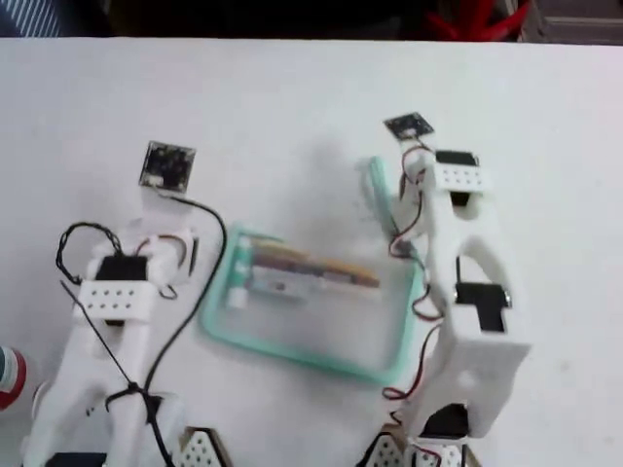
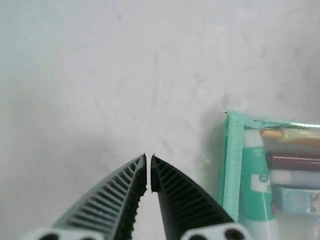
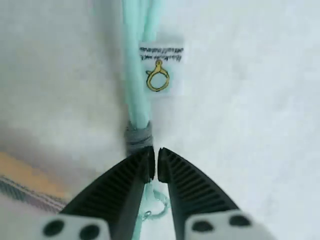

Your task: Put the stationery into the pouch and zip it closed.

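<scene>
Table [image 1: 292, 88] white, bearing pouch [image 1: 292, 352]; left jaws pressed together, right jaws pinching its cord [image 3: 136, 75].

Unreadable print, gold clasp sign on tag [image 3: 161, 71] of the pouch [image 3: 136, 45]

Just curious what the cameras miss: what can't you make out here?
- Right wrist view: whether the right gripper holds the teal loop; the gripper hides it.
- High view: how far the pouch is zipped; too blurred.
- High view: red-and-white thing, cut by the edge.
- Left wrist view: stationery, cut by the edge.
</scene>
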Robot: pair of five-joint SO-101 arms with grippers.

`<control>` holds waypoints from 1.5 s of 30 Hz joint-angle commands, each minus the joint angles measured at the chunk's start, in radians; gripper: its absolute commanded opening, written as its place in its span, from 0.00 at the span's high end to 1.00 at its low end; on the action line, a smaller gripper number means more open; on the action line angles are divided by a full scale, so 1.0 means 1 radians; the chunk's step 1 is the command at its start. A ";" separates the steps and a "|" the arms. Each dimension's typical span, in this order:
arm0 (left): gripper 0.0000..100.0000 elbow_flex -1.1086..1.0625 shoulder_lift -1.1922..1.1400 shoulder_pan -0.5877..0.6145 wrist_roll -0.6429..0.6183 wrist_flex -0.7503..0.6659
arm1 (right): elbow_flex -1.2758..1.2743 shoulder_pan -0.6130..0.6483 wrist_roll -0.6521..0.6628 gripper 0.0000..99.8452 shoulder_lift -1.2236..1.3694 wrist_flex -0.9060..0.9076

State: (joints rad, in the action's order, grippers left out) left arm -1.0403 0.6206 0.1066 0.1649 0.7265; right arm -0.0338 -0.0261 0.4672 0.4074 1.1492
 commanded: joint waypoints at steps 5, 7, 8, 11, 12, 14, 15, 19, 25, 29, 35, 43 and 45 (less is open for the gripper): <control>0.97 0.006 0.007 0.004 -0.008 -0.021 | 0.275 0.001 -0.117 0.98 0.143 -0.016; 0.97 0.003 0.005 0.004 -0.009 -0.049 | 0.336 0.001 -0.129 0.98 0.168 -0.008; 0.97 0.003 0.002 0.004 -0.015 -0.058 | 0.358 0.001 -0.129 0.98 0.176 0.002; 0.96 0.002 0.001 0.004 -0.052 -0.060 | 0.408 -0.001 -0.121 0.98 0.179 0.120; 0.96 0.002 0.001 0.004 -0.052 -0.060 | 0.423 -0.004 -0.121 0.98 0.176 0.177; 0.96 0.002 0.001 0.004 -0.054 -0.060 | 0.437 -0.002 -0.121 0.95 0.165 0.288; 0.96 0.002 0.001 0.004 -0.054 -0.060 | 0.437 0.004 -0.121 0.91 0.157 0.335; 0.96 0.003 0.002 0.004 -0.051 -0.061 | 0.436 0.048 -0.121 0.78 0.142 0.427; 0.96 0.000 0.001 0.004 -0.049 -0.058 | 0.347 0.077 -0.121 0.80 0.193 0.308; 0.96 0.000 0.001 0.004 -0.049 -0.057 | 0.247 0.073 -0.086 0.81 0.236 0.171; 0.96 -0.012 0.005 0.004 -0.049 -0.063 | 0.255 0.047 -0.080 0.96 0.206 0.076; 0.96 -0.014 0.007 0.004 -0.055 -0.078 | 0.460 0.038 -0.172 0.98 0.217 -0.002; 0.96 -0.014 0.005 0.004 -0.057 -0.087 | 0.511 0.027 -0.212 0.98 0.217 -0.008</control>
State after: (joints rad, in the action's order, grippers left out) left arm -1.0587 0.6206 0.1066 0.1220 0.6697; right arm 0.3682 0.0230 0.3061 0.6421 1.1769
